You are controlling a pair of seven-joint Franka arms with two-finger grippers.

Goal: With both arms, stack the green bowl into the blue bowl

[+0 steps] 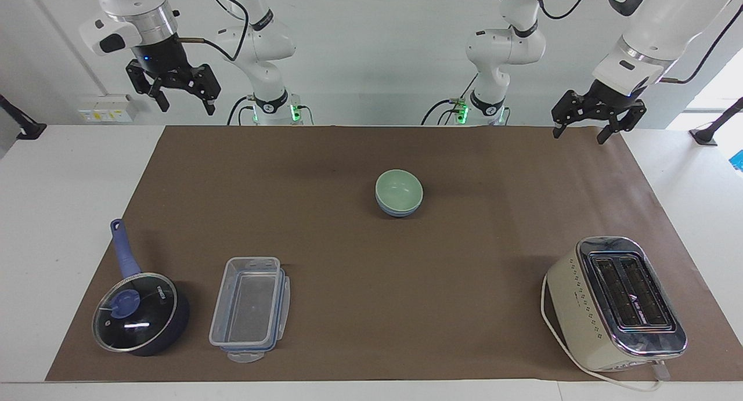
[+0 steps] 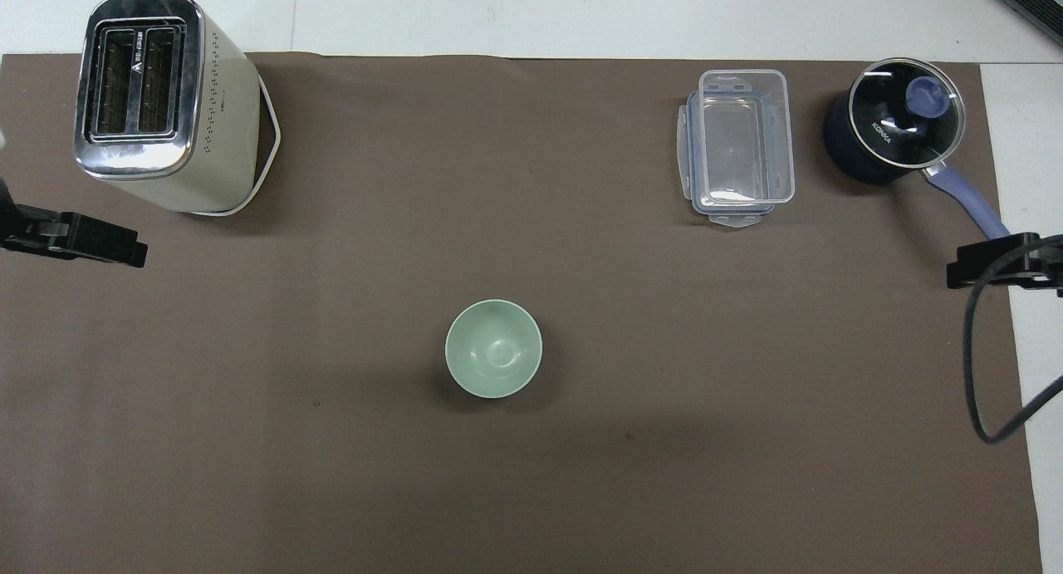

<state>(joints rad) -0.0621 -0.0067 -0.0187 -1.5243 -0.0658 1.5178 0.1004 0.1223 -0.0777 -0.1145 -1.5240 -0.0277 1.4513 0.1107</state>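
Green bowl (image 1: 399, 188) sits nested in the blue bowl (image 1: 397, 211) mid-mat. Toaster (image 1: 616, 303) is farther out toward the left arm's end; saucepan (image 1: 141, 312) and plastic container (image 1: 249, 309) toward the right arm's.

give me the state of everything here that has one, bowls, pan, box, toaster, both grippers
green bowl: upright, nested in the blue bowl
blue bowl: upright on the mat, holding the green bowl
saucepan: glass lid on
plastic box: open, empty, sitting on its lid
toaster: slots empty
left gripper: open, empty, raised over the mat's edge
right gripper: open, empty, raised
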